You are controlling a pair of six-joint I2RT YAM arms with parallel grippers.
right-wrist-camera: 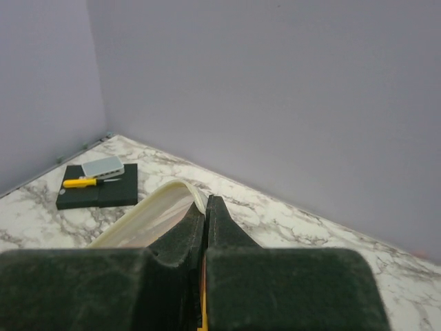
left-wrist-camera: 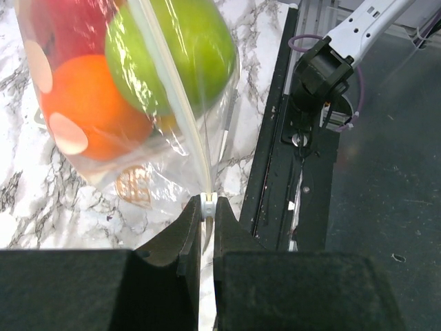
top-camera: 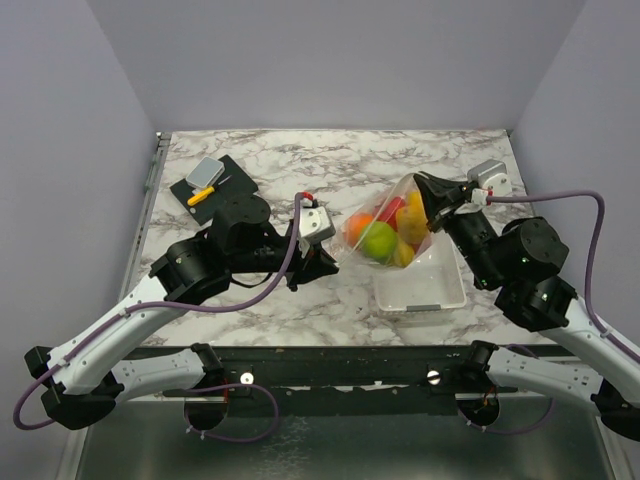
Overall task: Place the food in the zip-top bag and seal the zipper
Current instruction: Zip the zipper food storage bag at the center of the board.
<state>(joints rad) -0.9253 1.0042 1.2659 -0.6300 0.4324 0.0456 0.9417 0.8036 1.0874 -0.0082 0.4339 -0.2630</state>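
The clear zip-top bag (top-camera: 385, 240) hangs stretched between my two grippers, above the left end of the white tray (top-camera: 425, 290). Inside it are the food pieces: a green fruit (left-wrist-camera: 172, 48), an orange one (left-wrist-camera: 89, 103), a red one (left-wrist-camera: 65, 24) and yellow ones (top-camera: 412, 222). My left gripper (left-wrist-camera: 207, 207) is shut on the small white slider at the near end of the zipper (left-wrist-camera: 180, 110); it also shows in the top view (top-camera: 328, 262). My right gripper (right-wrist-camera: 205, 205) is shut on the far end of the zipper strip (right-wrist-camera: 155, 207), at the bag's top corner (top-camera: 418, 182).
A black pad (top-camera: 215, 188) with a grey block (top-camera: 204, 172) and a small yellow tool (top-camera: 201, 195) lies at the back left; it also shows in the right wrist view (right-wrist-camera: 96, 186). The table's black front rail (left-wrist-camera: 275, 172) runs close beside the left gripper. Purple walls enclose the table.
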